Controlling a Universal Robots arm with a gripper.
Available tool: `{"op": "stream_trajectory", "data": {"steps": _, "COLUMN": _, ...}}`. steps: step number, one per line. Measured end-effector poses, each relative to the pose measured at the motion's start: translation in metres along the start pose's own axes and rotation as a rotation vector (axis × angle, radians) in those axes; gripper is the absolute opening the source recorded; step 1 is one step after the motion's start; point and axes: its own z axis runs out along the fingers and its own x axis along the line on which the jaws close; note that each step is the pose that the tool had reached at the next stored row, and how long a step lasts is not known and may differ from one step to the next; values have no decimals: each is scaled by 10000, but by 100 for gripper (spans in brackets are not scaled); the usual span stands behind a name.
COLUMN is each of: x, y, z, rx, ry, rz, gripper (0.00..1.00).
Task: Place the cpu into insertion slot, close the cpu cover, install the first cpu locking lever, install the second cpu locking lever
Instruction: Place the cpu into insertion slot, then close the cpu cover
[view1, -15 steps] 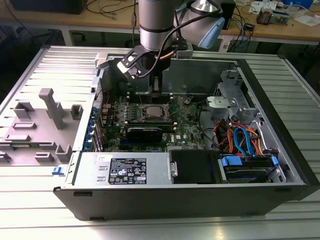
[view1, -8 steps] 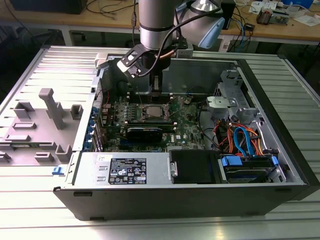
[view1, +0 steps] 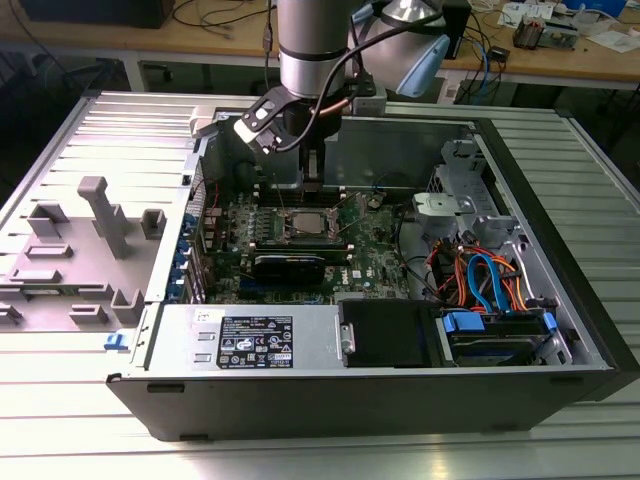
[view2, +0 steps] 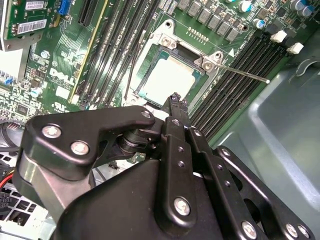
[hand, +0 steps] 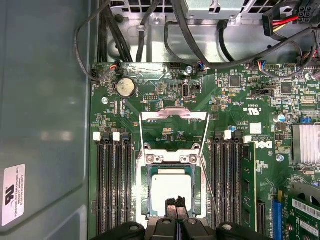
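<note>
Silvery-tan cpu (hand: 171, 186) beneath the fingertips.
We see the gripper (hand: 176, 203) with fingers pressed together, holding nothing; the cover (hand: 199, 180) stands open by the cpu.

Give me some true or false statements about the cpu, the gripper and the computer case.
The cpu lies in its socket. True.
The gripper holds the cpu high above the case. False: the cpu is in the socket, with the jaws close by its edge.
A round coin battery sits on the motherboard. True.
The computer case is closed up. False: its side is open, showing the motherboard.
</note>
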Motion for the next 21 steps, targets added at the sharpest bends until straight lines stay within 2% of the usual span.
{"op": "stream_trajectory", "data": {"steps": 21, "x": 0, "y": 32, "z": -12, "rx": 0, "ry": 5, "rz": -1, "gripper": 12}}
